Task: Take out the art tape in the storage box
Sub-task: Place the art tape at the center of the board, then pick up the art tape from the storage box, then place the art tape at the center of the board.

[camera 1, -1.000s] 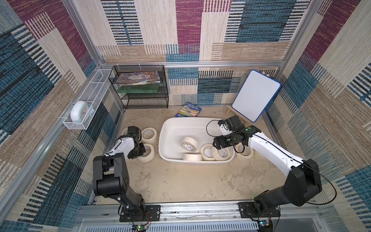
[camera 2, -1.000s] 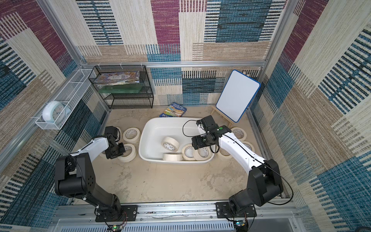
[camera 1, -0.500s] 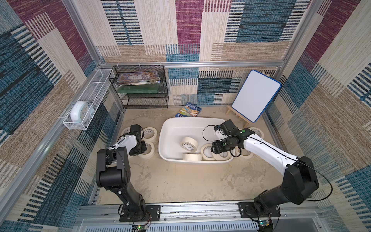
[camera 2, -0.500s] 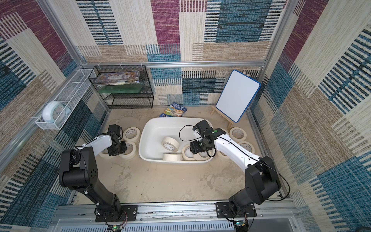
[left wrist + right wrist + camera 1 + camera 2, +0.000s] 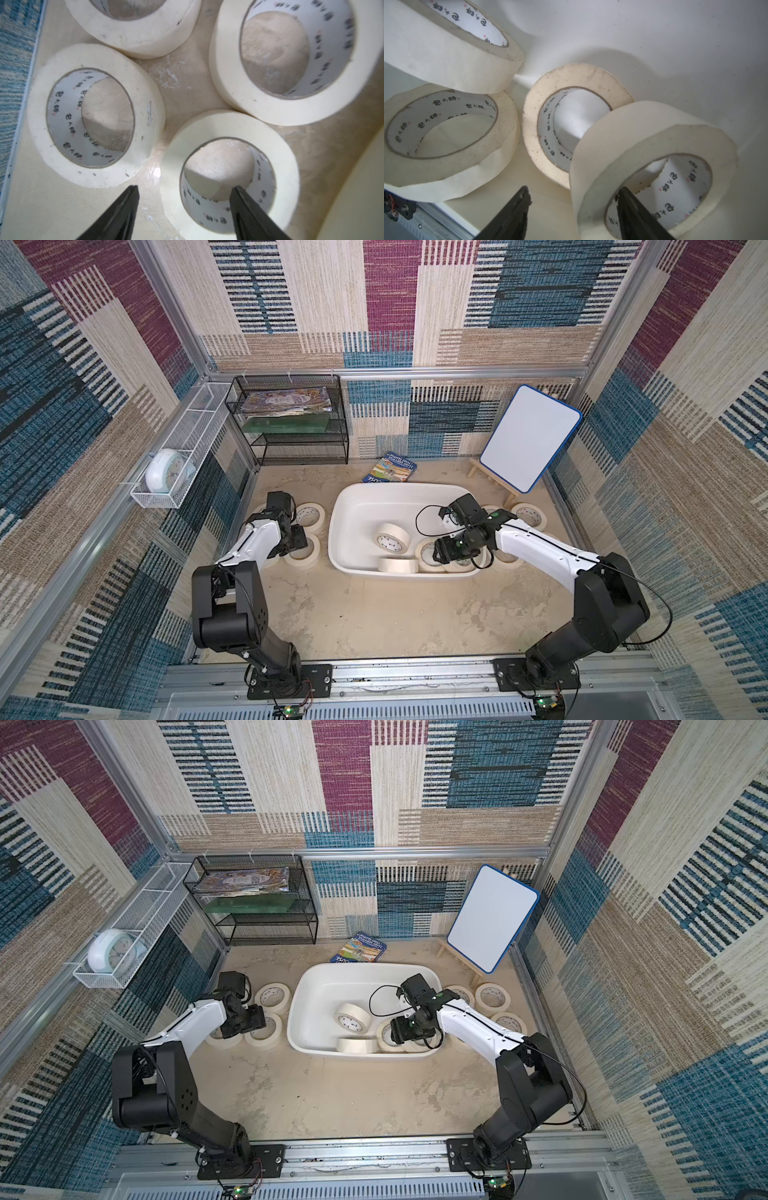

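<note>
The storage box [image 5: 399, 486] [image 5: 365, 966] is a white tub at mid-table in both top views. Several cream art tape rolls lie inside, one tilted [image 5: 392, 537] and one flat [image 5: 397, 564]. My right gripper [image 5: 442, 551] [image 5: 572, 195] reaches into the box's near right corner and stands open astride the wall of a tilted roll [image 5: 633, 135]. One finger is inside that roll's core, the other clear of its outside. More rolls [image 5: 309, 516] lie on the table left of the box. There my left gripper [image 5: 297, 541] [image 5: 184, 193] is open astride a flat roll [image 5: 207, 128].
Other rolls [image 5: 528, 516] sit on the table right of the box. A whiteboard on an easel [image 5: 530, 437] stands at the back right, with a booklet [image 5: 390, 470] behind the box. At the back left are a black wire rack [image 5: 291, 423] and a white wire basket [image 5: 195, 423] with a clock [image 5: 166, 470].
My left gripper has opened and let go of the roll on the table. My right gripper has moved from the box's right side down into it, its jaws narrowing round a roll's wall.
</note>
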You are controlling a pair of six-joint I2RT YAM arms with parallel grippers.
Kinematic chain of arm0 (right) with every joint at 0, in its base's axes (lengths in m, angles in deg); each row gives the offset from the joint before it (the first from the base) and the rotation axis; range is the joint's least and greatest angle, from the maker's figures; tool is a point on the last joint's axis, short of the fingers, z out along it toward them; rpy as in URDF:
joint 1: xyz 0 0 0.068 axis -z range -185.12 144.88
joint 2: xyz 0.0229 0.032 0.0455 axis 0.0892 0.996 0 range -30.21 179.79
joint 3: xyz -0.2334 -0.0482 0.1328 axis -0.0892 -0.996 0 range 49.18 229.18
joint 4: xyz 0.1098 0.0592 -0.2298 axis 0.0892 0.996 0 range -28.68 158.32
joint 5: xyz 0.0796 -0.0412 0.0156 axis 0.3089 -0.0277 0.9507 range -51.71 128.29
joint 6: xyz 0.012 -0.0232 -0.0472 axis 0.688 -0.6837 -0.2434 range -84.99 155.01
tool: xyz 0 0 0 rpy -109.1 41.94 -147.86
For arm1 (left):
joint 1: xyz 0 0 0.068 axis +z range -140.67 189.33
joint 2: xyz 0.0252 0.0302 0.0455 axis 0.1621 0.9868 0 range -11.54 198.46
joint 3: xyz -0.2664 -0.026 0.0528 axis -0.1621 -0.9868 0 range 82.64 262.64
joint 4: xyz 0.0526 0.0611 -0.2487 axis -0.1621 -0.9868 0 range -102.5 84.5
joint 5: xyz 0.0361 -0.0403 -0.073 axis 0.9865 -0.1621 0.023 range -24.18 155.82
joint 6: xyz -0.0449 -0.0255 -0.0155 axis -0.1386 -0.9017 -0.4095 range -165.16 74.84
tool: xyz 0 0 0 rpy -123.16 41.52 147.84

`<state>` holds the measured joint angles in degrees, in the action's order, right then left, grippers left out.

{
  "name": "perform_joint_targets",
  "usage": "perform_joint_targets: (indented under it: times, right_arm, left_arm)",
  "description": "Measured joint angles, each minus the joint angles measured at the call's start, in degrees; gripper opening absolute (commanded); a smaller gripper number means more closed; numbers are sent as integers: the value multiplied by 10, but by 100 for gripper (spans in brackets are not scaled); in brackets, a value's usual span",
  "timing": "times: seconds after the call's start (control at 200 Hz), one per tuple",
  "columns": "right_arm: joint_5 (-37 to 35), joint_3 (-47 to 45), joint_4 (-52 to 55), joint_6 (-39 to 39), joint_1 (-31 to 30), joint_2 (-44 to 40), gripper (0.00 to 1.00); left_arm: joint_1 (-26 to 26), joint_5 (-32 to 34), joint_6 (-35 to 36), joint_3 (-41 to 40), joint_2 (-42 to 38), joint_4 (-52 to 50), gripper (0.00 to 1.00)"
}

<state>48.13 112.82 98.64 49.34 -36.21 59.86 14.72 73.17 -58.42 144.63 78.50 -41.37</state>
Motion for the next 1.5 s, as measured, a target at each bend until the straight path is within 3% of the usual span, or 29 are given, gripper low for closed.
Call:
perform_joint_targets:
  times: [0.26,0.461,0.631,0.911,1.137,1.497]
  right_arm:
    - [-6,-4,-19,7,0,6,61]
    - [-17,-8,-28,12,0,14,32]
    - [-42,45,1,11,-1,8,0]
    - [-166,135,99,32,16,-90,0]
    - [-236,40,161,80,177,-172,0]
    - [-219,-130,159,119,395,-235,0]
  left_arm:
    - [-107,-15,20,38,-93,-52,77]
    - [-209,-59,19,38,-149,-75,77]
    - [-248,-58,12,52,-162,-78,77]
    - [-272,-57,17,97,-104,-65,77]
    - [-284,-68,38,139,-42,-31,77]
    - [-289,-93,68,135,-16,-5,77]
